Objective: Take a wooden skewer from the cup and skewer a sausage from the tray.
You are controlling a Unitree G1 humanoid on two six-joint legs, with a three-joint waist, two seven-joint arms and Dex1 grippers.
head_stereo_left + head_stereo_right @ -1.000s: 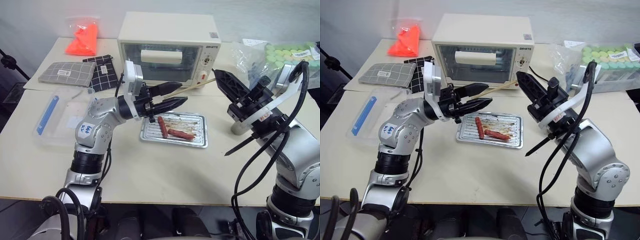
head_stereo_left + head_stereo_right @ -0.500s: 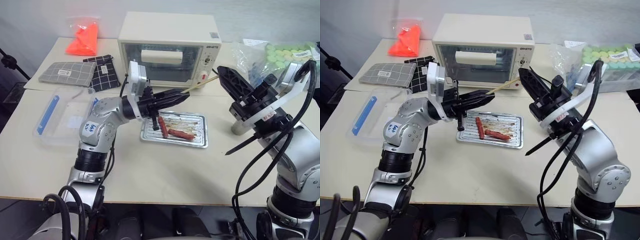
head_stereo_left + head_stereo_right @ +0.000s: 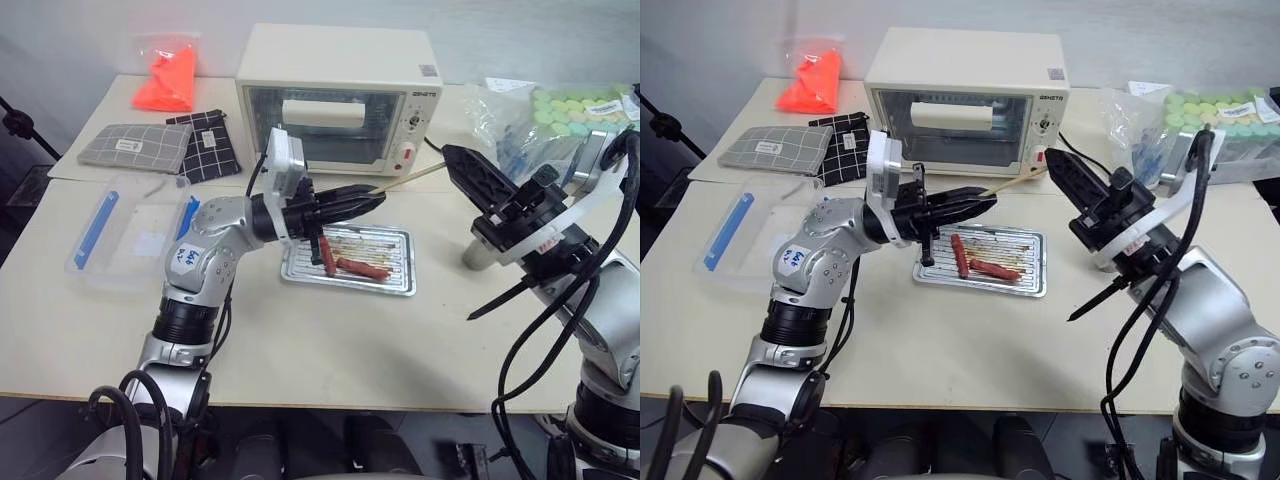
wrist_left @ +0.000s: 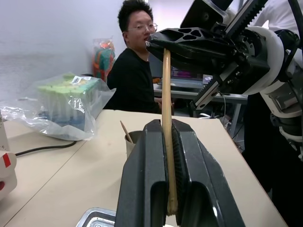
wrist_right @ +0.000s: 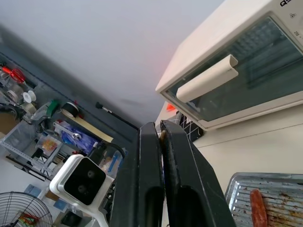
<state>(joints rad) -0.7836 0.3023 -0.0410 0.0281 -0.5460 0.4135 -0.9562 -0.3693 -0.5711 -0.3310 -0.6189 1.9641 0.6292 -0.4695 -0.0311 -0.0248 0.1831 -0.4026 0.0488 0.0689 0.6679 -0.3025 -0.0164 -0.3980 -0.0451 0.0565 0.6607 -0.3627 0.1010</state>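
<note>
right end effector (image 3: 1072,172): nearest the camera, raised over the worktop (image 3: 330,335) to the right of the tray; its fingers sit almost together on the far end of the wooden skewer, whether gripping or letting go i cannot tell.
left end effector (image 3: 372,197): clamped shut on the wooden skewer (image 3: 412,177), hovering above the tray.
tray (image 3: 398,284): just below and right of the left end effector; two sausages lie flat in it, one running front to back, the other roughly left to right.
skewer axis: runs left to right, rising toward the right arm, roughly in line with the left-to-right sausage.
nearer arm: the left one, judged best placed to bring the skewer to a sausage.
cup (image 3: 478,254): stands behind the right arm, right of the tray.
</note>
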